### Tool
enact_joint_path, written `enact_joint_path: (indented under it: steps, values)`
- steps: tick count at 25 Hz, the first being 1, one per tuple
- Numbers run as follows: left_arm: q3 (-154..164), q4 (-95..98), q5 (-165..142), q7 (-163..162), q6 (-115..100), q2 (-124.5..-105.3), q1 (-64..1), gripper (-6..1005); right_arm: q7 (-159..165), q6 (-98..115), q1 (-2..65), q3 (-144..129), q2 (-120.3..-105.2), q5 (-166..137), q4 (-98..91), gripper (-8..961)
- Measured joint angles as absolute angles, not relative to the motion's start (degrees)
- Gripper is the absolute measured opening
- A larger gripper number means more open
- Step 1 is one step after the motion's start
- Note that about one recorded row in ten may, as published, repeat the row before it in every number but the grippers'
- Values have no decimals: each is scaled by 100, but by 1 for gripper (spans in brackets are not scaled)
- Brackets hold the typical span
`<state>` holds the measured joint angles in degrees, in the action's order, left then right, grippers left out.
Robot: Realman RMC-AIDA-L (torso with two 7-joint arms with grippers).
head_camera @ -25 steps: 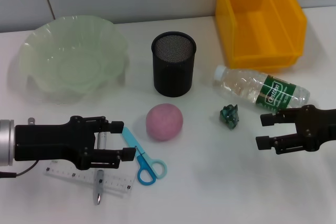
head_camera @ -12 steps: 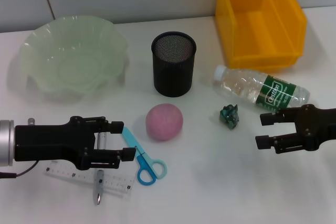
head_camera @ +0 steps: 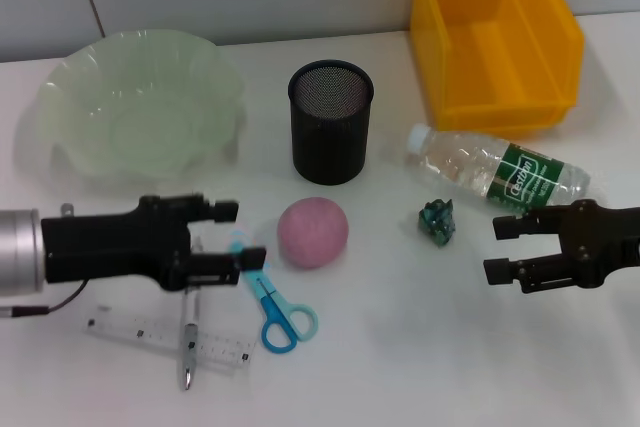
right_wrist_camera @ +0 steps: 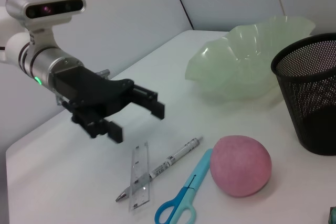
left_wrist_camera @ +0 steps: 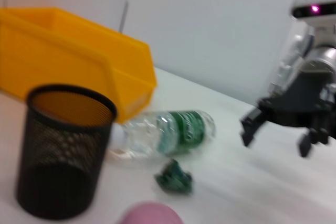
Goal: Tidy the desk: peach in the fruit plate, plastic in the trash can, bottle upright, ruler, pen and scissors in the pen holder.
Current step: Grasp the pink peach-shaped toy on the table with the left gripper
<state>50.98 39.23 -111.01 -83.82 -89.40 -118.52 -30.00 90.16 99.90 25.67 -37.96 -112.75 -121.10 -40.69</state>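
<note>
The head camera looks steeply down on the tabletop [head_camera: 400, 347]. Each wrist camera looks low across it toward the opposite arm; all three share the mesh cup [head_camera: 331, 122] and pink ball [head_camera: 313, 232].

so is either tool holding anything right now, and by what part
Nothing is held. The left tool is open above the desk beside the peach, and the right tool is open beside the bottle, empty.
</note>
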Motion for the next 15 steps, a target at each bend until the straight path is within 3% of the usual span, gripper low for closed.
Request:
enact_joint_path:
  steps: [15]
  values:
    - [5699,2849,-10299,-7255,-7481,-11911,-3505,797,9041,9941,2572,-3744,-11294,-12111,-4069,826]
